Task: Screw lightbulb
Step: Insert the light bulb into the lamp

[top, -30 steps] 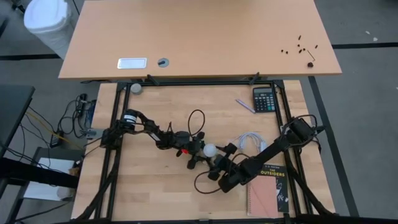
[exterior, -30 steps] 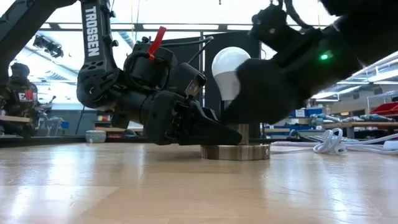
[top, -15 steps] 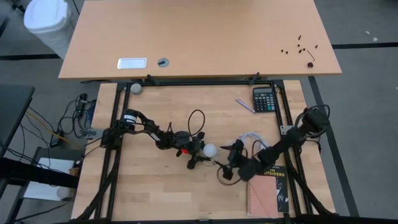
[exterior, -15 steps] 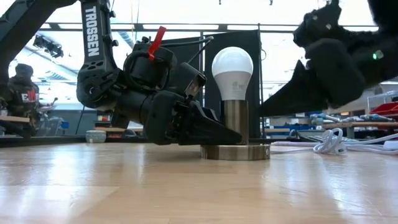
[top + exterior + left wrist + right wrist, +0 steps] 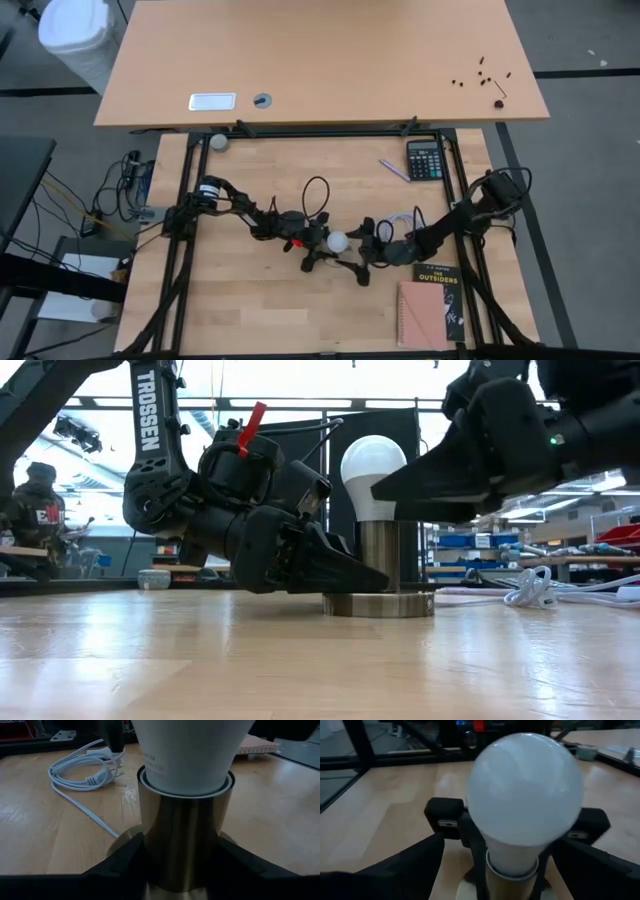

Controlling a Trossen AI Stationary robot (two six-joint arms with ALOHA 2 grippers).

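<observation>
The white lightbulb (image 5: 372, 465) stands upright with its base in a brass-coloured socket (image 5: 380, 560). The socket's round foot (image 5: 380, 605) rests on the table. My left gripper (image 5: 320, 244) reaches in from the table's left and is shut on the socket's tube. My right gripper (image 5: 363, 248) is open on the bulb's right side and points at it almost level. In the right wrist view its fingers (image 5: 415, 862) stand on either side of the bulb (image 5: 525, 795), and I see no touch. My left gripper pinches the socket's upright tube (image 5: 182, 845) between its two fingers, low down, just above the round foot. The fingers (image 5: 125, 862) come nearly level from the table's left and lie across the tube. The socket stands upright on its foot, with the bulb (image 5: 190, 750) on top.
A coiled white cord (image 5: 400, 225) lies just behind my right gripper. A book (image 5: 430, 305) lies near the front right; a calculator (image 5: 425, 158) and a pen (image 5: 394, 170) lie at the far right. A person (image 5: 25, 510) sits in the room beyond the table.
My right gripper, open throughout, has drawn off the bulb toward the table's right. It has turned from slanting down to nearly level, then come back toward the bulb. The bulb and socket have stayed upright in place.
</observation>
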